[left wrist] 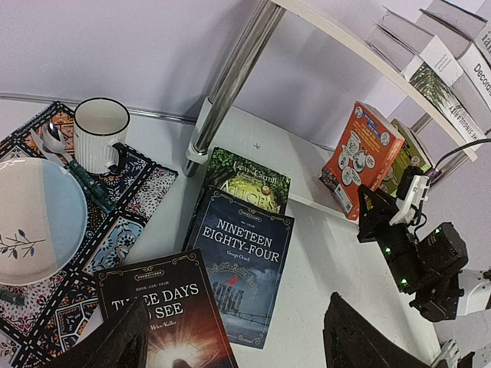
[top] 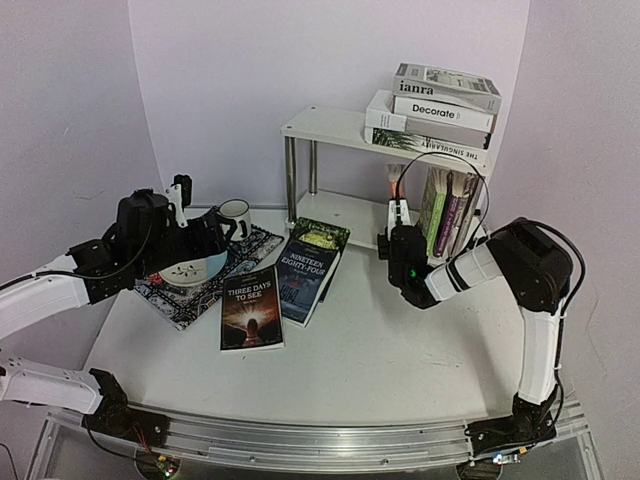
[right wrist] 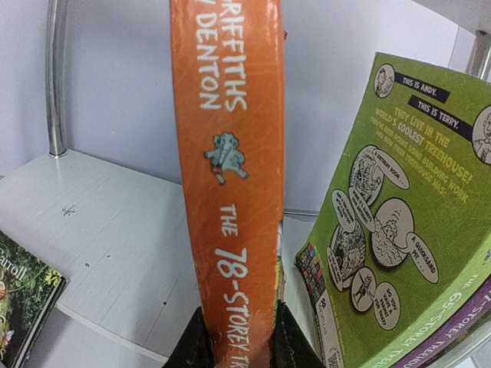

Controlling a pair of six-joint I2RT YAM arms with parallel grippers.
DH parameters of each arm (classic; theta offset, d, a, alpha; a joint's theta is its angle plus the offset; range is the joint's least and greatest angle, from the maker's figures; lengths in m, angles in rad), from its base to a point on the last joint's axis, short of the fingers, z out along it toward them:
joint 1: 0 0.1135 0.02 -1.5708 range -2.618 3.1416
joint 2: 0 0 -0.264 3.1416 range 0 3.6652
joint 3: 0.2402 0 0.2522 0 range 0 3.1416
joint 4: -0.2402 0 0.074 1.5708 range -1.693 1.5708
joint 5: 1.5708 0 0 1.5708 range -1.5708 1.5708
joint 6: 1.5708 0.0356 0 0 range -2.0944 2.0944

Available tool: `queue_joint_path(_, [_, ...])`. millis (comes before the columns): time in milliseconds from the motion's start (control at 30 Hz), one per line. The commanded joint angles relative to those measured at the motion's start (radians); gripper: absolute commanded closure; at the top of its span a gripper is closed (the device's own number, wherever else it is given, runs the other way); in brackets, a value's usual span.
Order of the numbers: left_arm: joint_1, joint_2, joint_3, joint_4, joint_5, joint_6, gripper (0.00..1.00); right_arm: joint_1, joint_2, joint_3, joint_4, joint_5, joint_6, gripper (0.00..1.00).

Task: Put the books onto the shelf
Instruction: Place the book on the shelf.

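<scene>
Now we hold the orange book [right wrist: 230, 153] upright in the right gripper [right wrist: 234, 341] | wrist view: open shelf [right wrist: 115, 230] board leftward, green book [right wrist: 406, 230] just right | left gripper [left wrist: 234, 341] jaws wide.

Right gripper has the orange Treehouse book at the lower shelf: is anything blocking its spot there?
Nothing visible does. The orange book, clamped in the right gripper, stands upright over the lower shelf board. Only bare board shows to its left, and the green book leans to its right.

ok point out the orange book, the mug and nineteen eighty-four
orange 78-storey book [right wrist: 230, 153]: right wrist view, spine
mug [left wrist: 93, 153]: left wrist view, ribbed side
nineteen eighty-four [left wrist: 242, 268]: left wrist view, front cover
</scene>
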Motion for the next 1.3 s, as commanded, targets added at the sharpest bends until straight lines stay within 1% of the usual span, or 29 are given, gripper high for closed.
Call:
queue_joint_path(0, [0.004, 0.018, 0.028, 0.004, 0.007, -0.006, 0.21, -0.031, 0.014, 0.024, 0.304, 0.018, 0.129, 1.00])
queue_joint_path(133, [0.004, 0.028, 0.032, 0.004, 0.010, -0.007, 0.21, -0.048, 0.009, 0.017, 0.304, 0.000, 0.181, 0.99])
queue_joint_path(267, [0.004, 0.035, 0.033, 0.004, 0.013, -0.008, 0.21, -0.060, 0.007, 0.003, 0.306, 0.012, 0.218, 0.96])
queue_joint_path(467, [0.004, 0.045, 0.033, 0.004, 0.019, -0.011, 0.21, -0.062, 0.005, -0.017, 0.305, 0.006, 0.223, 0.88])
queue_joint_path(700, [0.003, 0.056, 0.038, 0.003, 0.024, -0.009, 0.21, -0.062, 0.008, -0.015, 0.305, 0.010, 0.209, 0.75])
queue_joint_path(900, [0.004, 0.058, 0.035, 0.004, 0.026, -0.011, 0.21, -0.062, 0.012, -0.010, 0.304, 0.013, 0.200, 0.67])
queue_joint_path(1133, [0.004, 0.059, 0.035, 0.004, 0.027, -0.010, 0.21, -0.062, 0.013, -0.007, 0.304, 0.013, 0.194, 0.65])
queue_joint_path(1167, [0.004, 0.060, 0.035, 0.004, 0.027, -0.011, 0.21, -0.062, 0.013, -0.006, 0.305, 0.014, 0.193, 0.68])
queue_joint_path(1233, [0.004, 0.061, 0.036, 0.003, 0.027, -0.011, 0.21, -0.062, 0.010, -0.004, 0.304, 0.016, 0.192, 0.78])
queue_joint_path(1267, [0.004, 0.061, 0.036, 0.003, 0.027, -0.011, 0.21, -0.062, 0.009, -0.001, 0.304, 0.017, 0.191, 0.81])
